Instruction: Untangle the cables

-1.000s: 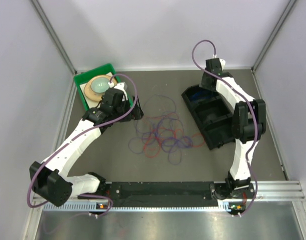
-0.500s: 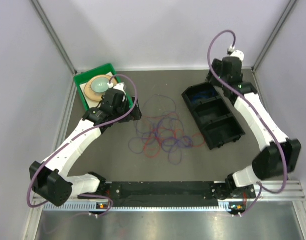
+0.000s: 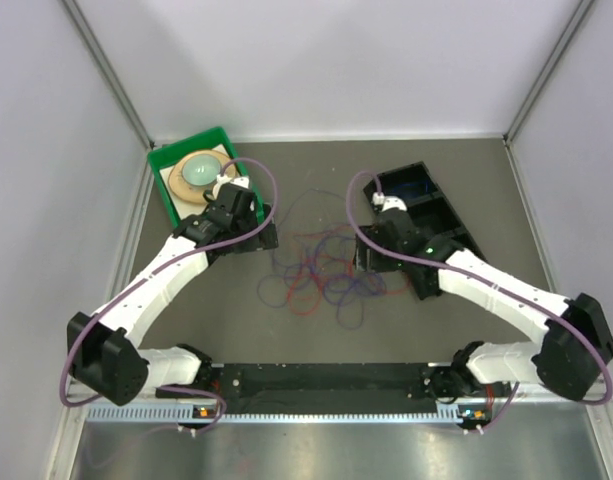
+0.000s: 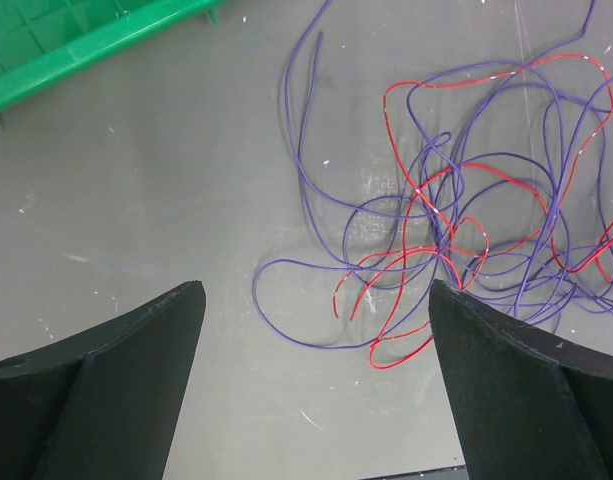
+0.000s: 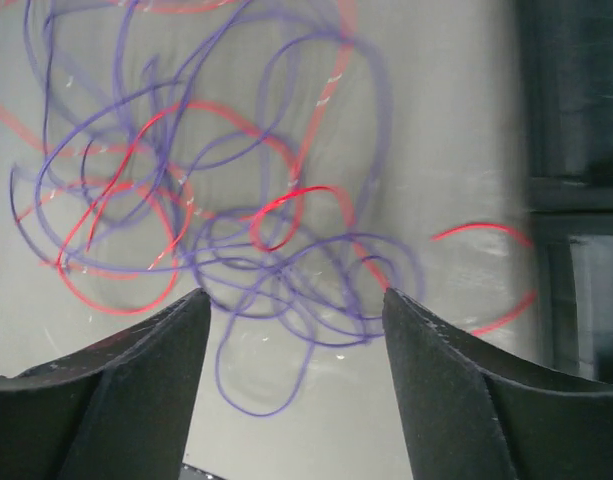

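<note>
Over the grey table (image 3: 236, 330), swinging the right gripper (image 5: 294, 295) from two o'clock to the cables (image 3: 321, 270), opening empty. Keeping the left gripper (image 4: 316, 290) open too, getting ready to grab.

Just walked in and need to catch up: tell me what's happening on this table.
A tangle of red and purple cables lies loose on the table. The left gripper hovers open over the tangle's left edge; the right gripper hovers open over its right side, beside the black tray. Neither holds a wire, but a blue cable is already in the tray.
</note>
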`<state>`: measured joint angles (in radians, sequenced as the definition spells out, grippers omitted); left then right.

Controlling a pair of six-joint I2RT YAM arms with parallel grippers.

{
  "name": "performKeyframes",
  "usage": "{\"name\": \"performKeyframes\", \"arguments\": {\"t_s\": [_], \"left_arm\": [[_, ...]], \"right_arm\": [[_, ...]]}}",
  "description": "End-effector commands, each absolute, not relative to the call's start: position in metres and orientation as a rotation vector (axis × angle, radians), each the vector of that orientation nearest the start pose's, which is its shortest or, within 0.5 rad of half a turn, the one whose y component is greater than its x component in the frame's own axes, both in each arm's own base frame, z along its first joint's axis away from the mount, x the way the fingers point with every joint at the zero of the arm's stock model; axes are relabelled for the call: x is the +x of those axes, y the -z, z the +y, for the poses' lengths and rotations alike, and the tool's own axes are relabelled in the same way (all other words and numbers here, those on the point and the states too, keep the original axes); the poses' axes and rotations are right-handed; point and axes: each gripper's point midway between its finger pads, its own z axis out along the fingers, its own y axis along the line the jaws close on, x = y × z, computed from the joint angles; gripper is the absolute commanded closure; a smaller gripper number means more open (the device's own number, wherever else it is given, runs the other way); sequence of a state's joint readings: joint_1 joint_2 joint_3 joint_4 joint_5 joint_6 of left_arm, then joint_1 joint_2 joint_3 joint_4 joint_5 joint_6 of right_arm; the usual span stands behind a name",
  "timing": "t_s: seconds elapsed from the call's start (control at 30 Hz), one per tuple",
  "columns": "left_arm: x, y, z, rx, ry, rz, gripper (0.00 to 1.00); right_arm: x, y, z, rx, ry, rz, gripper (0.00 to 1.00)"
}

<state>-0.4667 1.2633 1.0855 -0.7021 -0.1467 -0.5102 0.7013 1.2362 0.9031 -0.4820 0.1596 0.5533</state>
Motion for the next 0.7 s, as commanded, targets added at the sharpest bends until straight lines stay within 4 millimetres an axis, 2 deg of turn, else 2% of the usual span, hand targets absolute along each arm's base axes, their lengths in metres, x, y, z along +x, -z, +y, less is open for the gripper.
{"name": "performKeyframes", "arguments": {"t_s": [0.0, 0.03, 0.1, 0.13, 0.17, 0.2, 0.27, 0.3, 0.33, 0.4, 0.43, 0.5, 0.63, 0.67], "left_arm": [[0.295, -0.176, -0.144, -0.144, 0.295, 2.41, 0.01], [0.296, -0.179, -0.143, -0.142, 0.294, 2.401, 0.01], [0.296, -0.181, -0.141, -0.144, 0.287, 2.392, 0.01], [0.296, -0.183, -0.139, -0.146, 0.276, 2.384, 0.01], [0.296, -0.184, -0.138, -0.144, 0.265, 2.381, 0.01], [0.296, -0.185, -0.136, -0.148, 0.258, 2.377, 0.01], [0.295, -0.186, -0.131, -0.158, 0.233, 2.369, 0.01], [0.295, -0.186, -0.13, -0.162, 0.229, 2.366, 0.01], [0.294, -0.187, -0.13, -0.162, 0.228, 2.363, 0.01], [0.293, -0.186, -0.128, -0.164, 0.221, 2.367, 0.01], [0.292, -0.186, -0.128, -0.167, 0.222, 2.365, 0.01], [0.291, -0.185, -0.127, -0.175, 0.22, 2.367, 0.01], [0.289, -0.185, -0.126, -0.177, 0.224, 2.369, 0.01], [0.288, -0.185, -0.127, -0.174, 0.226, 2.372, 0.01]], "right_arm": [[0.267, -0.142, 0.244, -0.256, -0.385, 2.342, 0.38], [0.27, -0.135, 0.259, -0.347, -0.382, 2.358, 0.4], [0.274, -0.127, 0.266, -0.505, -0.316, 2.356, 0.41], [0.28, -0.129, 0.274, -0.551, -0.309, 2.343, 0.4], [0.283, -0.12, 0.279, -0.594, -0.286, 2.356, 0.39], [0.288, -0.119, 0.284, -0.636, -0.284, 2.33, 0.36], [0.294, -0.121, 0.295, -0.652, -0.315, 2.312, 0.34], [0.296, -0.111, 0.3, -0.667, -0.311, 2.333, 0.32], [0.301, -0.117, 0.309, -0.658, -0.337, 2.322, 0.32], [0.306, -0.103, 0.318, -0.65, -0.342, 2.351, 0.32], [0.313, -0.105, 0.324, -0.625, -0.349, 2.342, 0.33], [0.321, -0.095, 0.331, -0.585, -0.338, 2.355, 0.39], [0.349, -0.089, 0.334, -0.466, -0.271, 2.297, 0.49], [0.354, -0.09, 0.334, -0.435, -0.261, 2.285, 0.57]]}}
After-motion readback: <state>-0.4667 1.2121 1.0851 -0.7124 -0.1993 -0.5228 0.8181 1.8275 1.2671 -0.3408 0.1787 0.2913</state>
